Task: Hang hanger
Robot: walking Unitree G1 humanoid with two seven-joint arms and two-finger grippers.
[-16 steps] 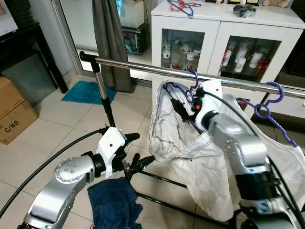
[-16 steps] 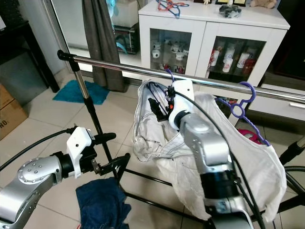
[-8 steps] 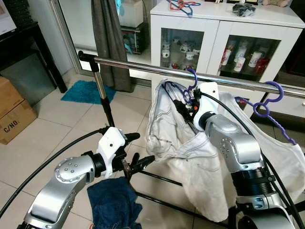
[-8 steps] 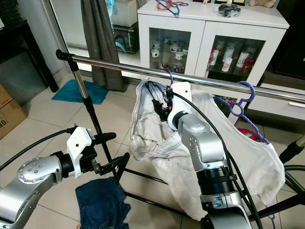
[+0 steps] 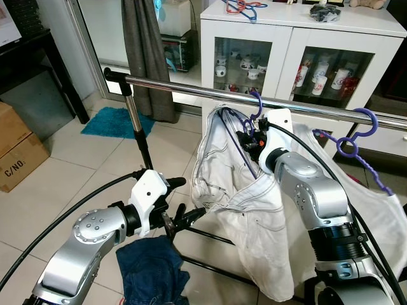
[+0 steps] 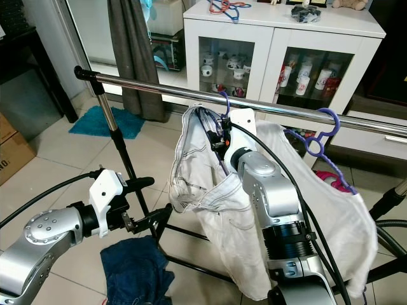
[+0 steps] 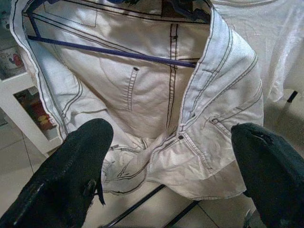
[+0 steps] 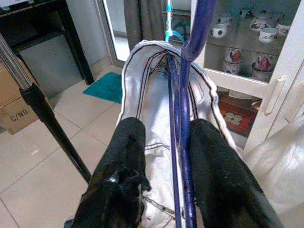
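Observation:
A purple hanger (image 8: 184, 114) carries white jeans (image 5: 222, 165), and its hook (image 5: 256, 101) sits over the chrome rail (image 5: 178, 86). My right gripper (image 5: 249, 138) is just below the rail, open around the hanger's neck, one black finger (image 8: 126, 147) on each side of it. The jeans hang straight down from the hanger. My left gripper (image 5: 186, 200) is low and to the left, near the rack's post, open and holding nothing. In the left wrist view its fingers (image 7: 80, 156) point at the jeans (image 7: 142, 85).
A second purple hanger (image 5: 356, 130) with a white shirt hangs further right on the rail. A blue cloth (image 5: 152, 267) lies on the tiled floor under my left arm. A white glass-front cabinet (image 5: 286, 38) stands behind, a cardboard box (image 5: 16, 149) far left.
The jeans were bunched and pulled up at one side; now they have dropped and hang lower. My right gripper shifted slightly at the hanger's neck. My left arm has not moved.

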